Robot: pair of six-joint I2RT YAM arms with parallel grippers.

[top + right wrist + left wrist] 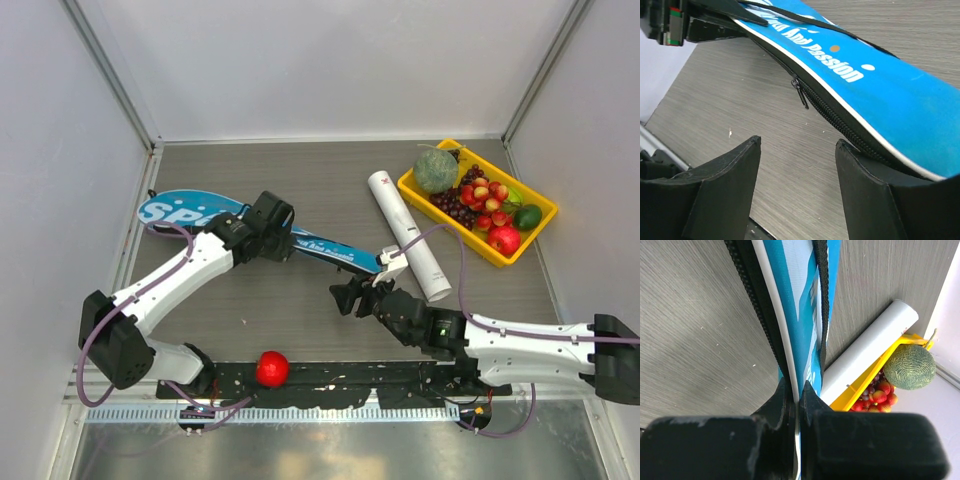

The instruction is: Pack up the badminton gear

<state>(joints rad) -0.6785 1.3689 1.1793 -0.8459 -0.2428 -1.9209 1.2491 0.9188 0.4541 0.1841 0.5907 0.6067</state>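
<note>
The long blue "SPORT" racket cover (200, 215) is held up slantwise above the table, its narrow end toward the white cardboard tube (408, 235). My left gripper (275, 238) is shut on the cover's white-piped zipper edge (790, 365) near its middle. My right gripper (350, 296) is open and empty, well above the table just in front of the cover's narrow end (880, 85). Its right fingertip (847, 152) is next to the black zipper, and the zipper pull (801, 92) hangs ahead of it. Rackets and shuttlecocks are out of view.
A yellow tray (415, 190) of fruit stands at the back right, close beside the tube; both show in the left wrist view, tube (870, 350) and tray (865, 385). A red ball (272, 368) rests on the black rail between the arm bases.
</note>
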